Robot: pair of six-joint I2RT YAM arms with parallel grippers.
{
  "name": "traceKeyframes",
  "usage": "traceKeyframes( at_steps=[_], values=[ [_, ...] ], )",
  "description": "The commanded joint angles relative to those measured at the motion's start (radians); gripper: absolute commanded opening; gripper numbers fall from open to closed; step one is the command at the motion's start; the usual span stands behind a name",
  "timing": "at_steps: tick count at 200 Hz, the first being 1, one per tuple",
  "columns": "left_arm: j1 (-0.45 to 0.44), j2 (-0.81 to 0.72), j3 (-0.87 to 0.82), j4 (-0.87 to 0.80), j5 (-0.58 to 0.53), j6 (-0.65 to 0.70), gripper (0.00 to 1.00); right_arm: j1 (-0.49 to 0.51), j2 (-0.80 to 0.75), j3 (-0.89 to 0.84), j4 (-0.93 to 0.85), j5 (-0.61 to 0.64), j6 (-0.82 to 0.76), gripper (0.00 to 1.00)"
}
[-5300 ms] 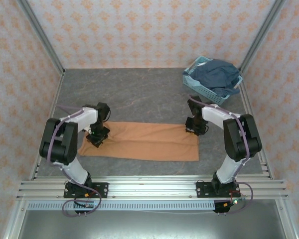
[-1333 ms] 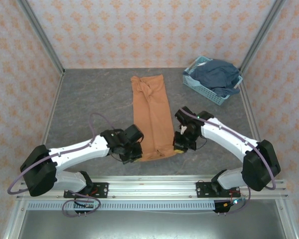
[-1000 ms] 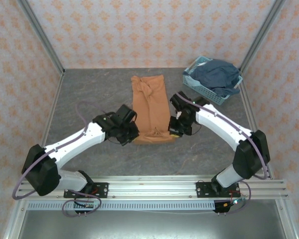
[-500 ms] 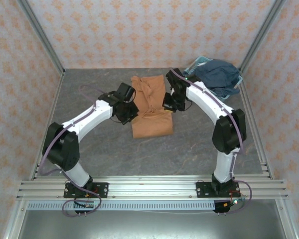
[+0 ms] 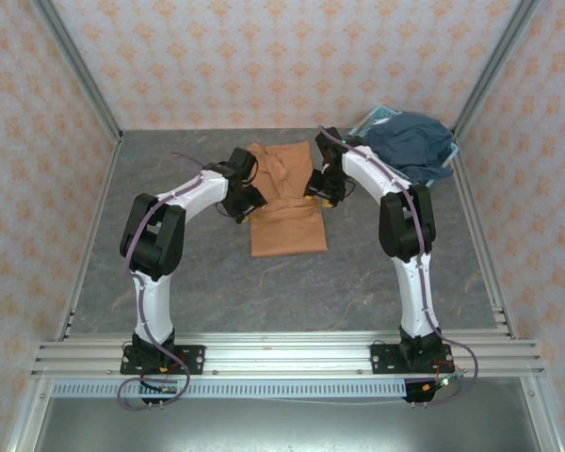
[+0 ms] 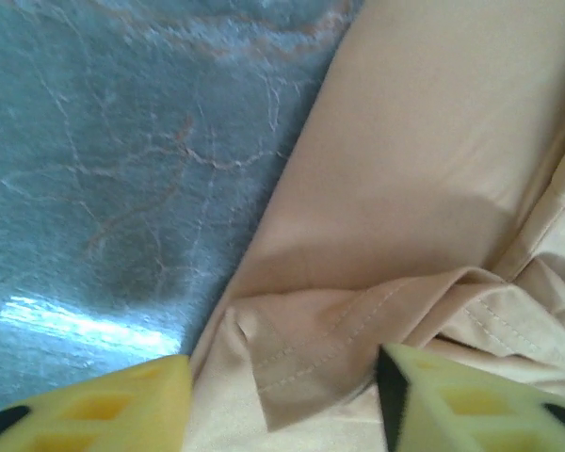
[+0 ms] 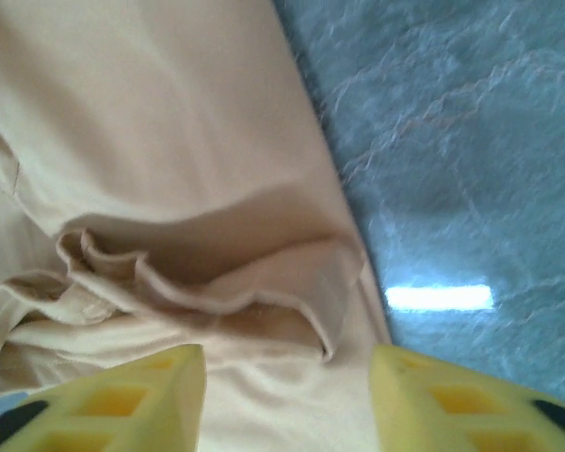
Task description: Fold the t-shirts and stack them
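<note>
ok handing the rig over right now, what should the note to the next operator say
left gripper: open, over the orange t-shirt's left edge, hem lying between the fingers, not gripped.
right gripper: open, same at the right edge.
t-shirt: mid-table, folded to a rectangle, far end rumpled.
left: neaten it, then probably the dark blue garment in the basket, far right, and stack.

Orange-tan t-shirt — folded to a narrow rectangle, plain side up, lying flat toward 12 o'clock — far end rumpled

High rear view — wrists close over t-shirt.
</note>
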Motion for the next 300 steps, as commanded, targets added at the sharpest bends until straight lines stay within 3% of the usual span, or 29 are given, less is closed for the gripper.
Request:
traceKeyframes(
  at_steps=[1,24,63,113,186,216,263,300],
  values=[
    [0.003,-0.166,-0.027,0.029,-0.078,0.012,0.59,-0.013,-0.06,0.056,-0.007,0.062,-0.039,0.55],
    [-0.001,-0.322,-0.203,0.028,-0.082,-0.037,0.59,-0.015,-0.176,-0.069,0.012,0.093,-0.036,0.56],
    [-0.075,-0.473,-0.53,0.137,0.044,-0.201,0.48,-0.003,-0.452,-0.55,0.208,-0.008,0.081,0.52],
    [-0.151,-0.415,-0.678,0.351,0.078,-0.367,0.56,0.028,-0.546,-0.888,0.431,-0.157,0.202,0.56],
    [-0.151,-0.363,-0.697,0.471,0.034,-0.402,0.55,0.032,-0.441,-0.886,0.473,-0.176,0.239,0.55],
    [-0.15,-0.381,-0.69,0.513,0.024,-0.417,0.55,0.031,-0.414,-0.876,0.489,-0.166,0.248,0.49],
    [-0.15,-0.463,-0.682,0.442,0.001,-0.413,0.55,0.031,-0.35,-0.829,0.526,-0.203,0.306,0.34],
    [-0.14,-0.443,-0.697,0.489,0.007,-0.427,0.56,0.031,-0.335,-0.806,0.533,-0.234,0.353,0.38]
  ],
)
